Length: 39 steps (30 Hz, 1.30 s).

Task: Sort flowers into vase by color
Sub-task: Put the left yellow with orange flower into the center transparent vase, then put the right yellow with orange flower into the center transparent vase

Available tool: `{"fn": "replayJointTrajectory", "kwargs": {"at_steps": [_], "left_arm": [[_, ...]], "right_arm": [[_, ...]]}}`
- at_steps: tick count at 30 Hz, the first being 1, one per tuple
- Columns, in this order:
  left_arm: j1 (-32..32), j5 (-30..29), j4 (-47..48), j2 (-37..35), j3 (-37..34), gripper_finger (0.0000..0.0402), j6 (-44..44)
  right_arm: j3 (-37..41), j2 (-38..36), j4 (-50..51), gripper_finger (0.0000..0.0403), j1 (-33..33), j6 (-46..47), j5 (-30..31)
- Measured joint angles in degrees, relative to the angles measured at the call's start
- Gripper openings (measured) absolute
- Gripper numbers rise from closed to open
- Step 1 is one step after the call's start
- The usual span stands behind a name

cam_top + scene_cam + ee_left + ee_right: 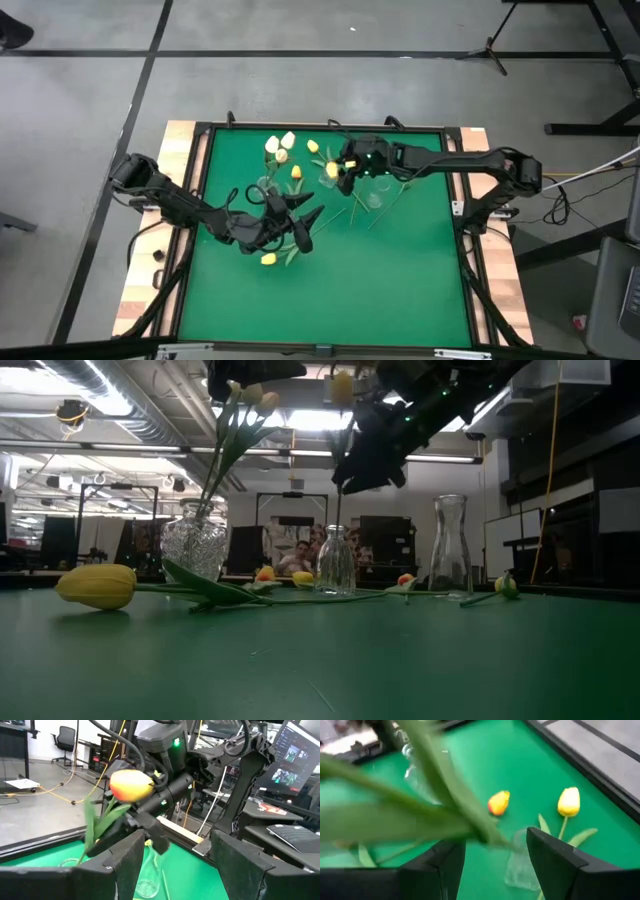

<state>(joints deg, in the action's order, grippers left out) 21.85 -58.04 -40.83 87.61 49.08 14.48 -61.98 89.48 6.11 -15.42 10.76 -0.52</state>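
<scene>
My right gripper [348, 168] hangs high over the far middle of the green mat, its fingers parted [496, 837]. An orange-yellow tulip [131, 785] stands between them with its head [343, 385] up, above a small clear bottle [335, 560]. Its lower stem runs down to the bottle's neck. My left gripper [305, 212] is open and empty [177, 850], hovering near the mat's middle and facing the right gripper. A cut-glass vase [195, 545] holds white and yellow tulips [280, 145]. A yellow tulip [97, 585] lies flat on the mat close to the left gripper. My right gripper has the tulip's stem [485, 836], where the leaves join it, between its parted fingers, which lie across the stem. I cannot tell whether either finger touches it. The tulip stands roughly upright, head above the fingers.
A taller clear carafe [450, 550] stands to the right of the small bottle. Loose tulips lie on the far half of the mat, among them an orange head [499, 802] and a yellow one [568, 801]. A black frame [200, 180] rims the mat. The near half is bare green.
</scene>
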Motion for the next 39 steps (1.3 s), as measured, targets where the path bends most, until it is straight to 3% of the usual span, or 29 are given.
{"fn": "replayJointTrajectory", "kwargs": {"at_steps": [13, 20, 24, 39], "left_arm": [[0.2, -0.4, 2.6, 0.0, 0.0, 0.0227, 0.0], [4.2, -6.6, 3.0, -0.3, 0.0, 0.0227, -2.3], [6.6, -10.4, 2.9, -1.1, 0.0, 0.0227, -2.9], [11.3, -13.5, 2.8, -5.2, 0.0, 0.0227, -3.1]], "right_arm": [[0.0, -3.2, 11.9, 0.0211, -0.4, -4.9, 10.5], [0.0, -2.9, 22.0, 0.0211, -1.6, -2.1, 10.6], [0.0, -1.4, 20.8, 0.0211, -1.5, -0.8, 11.1], [0.0, 1.9, 16.7, 0.0211, -9.3, -0.7, 7.8]]}}
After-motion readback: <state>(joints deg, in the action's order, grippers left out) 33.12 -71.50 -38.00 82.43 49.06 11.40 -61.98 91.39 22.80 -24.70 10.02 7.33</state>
